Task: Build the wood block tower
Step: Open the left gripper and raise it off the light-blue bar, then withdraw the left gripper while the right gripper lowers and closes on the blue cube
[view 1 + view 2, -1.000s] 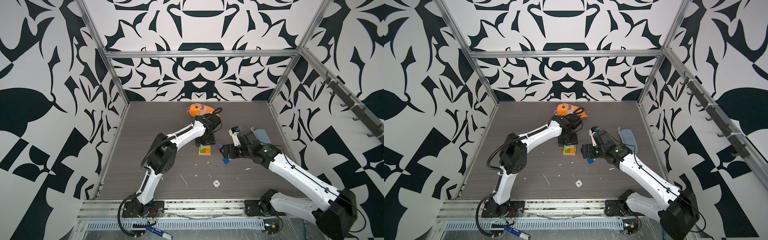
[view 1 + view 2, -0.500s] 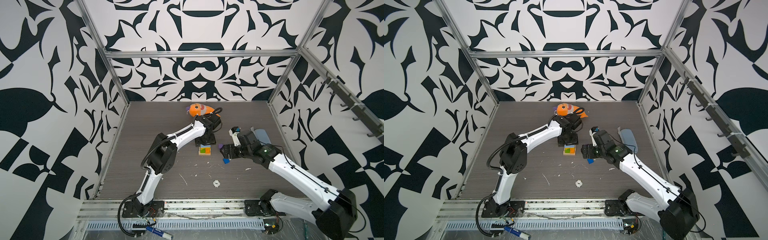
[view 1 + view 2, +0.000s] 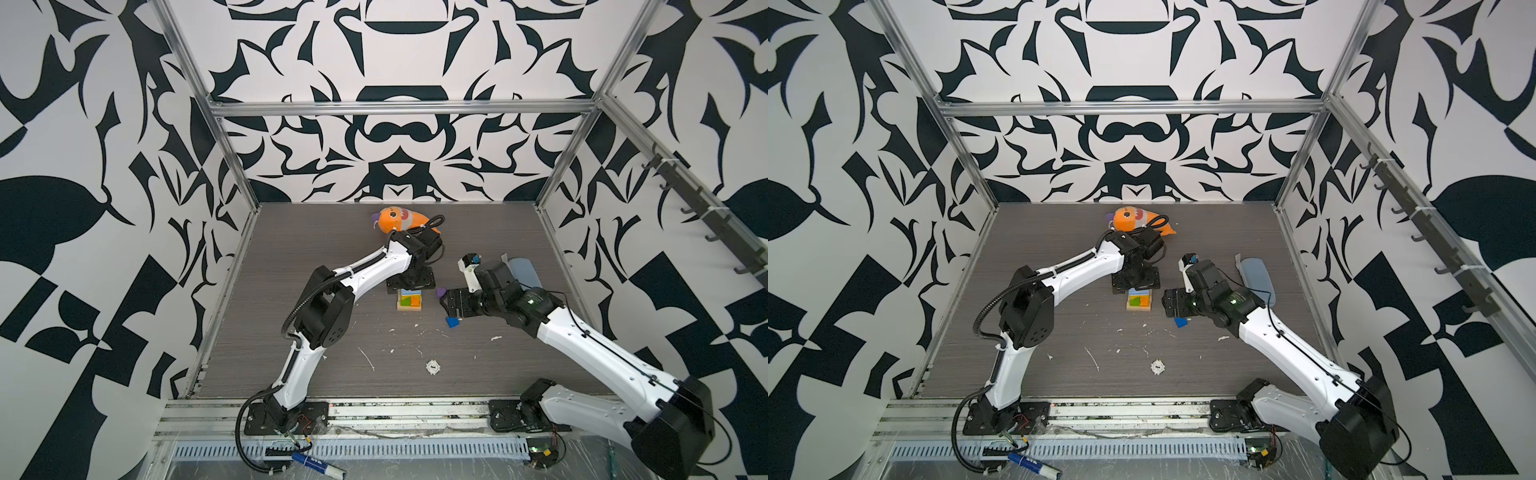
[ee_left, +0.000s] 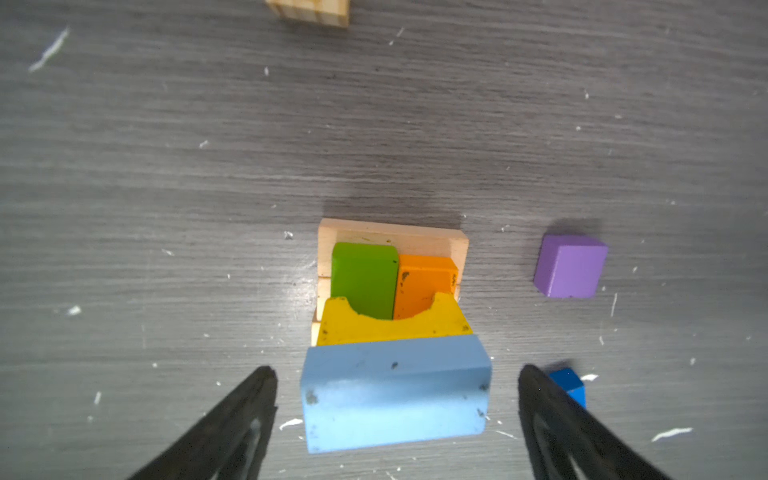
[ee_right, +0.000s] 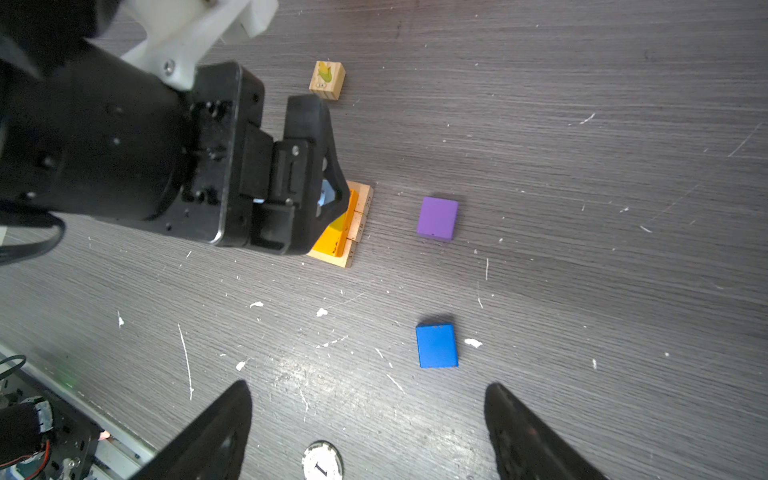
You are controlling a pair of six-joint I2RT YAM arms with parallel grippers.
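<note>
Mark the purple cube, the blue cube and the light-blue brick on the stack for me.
purple cube (image 5: 437, 218): right wrist view, middle of its top face.
blue cube (image 5: 436, 345): right wrist view, middle of its top face.
light-blue brick (image 4: 395, 411): left wrist view, middle of its larger, lighter face.

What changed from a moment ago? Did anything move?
The left gripper hangs over the tower with jaws wide open either side of the light-blue block, not touching, so it seems just let go. Nothing else visibly moved: the right gripper, purple block and blue block stayed put.
</note>
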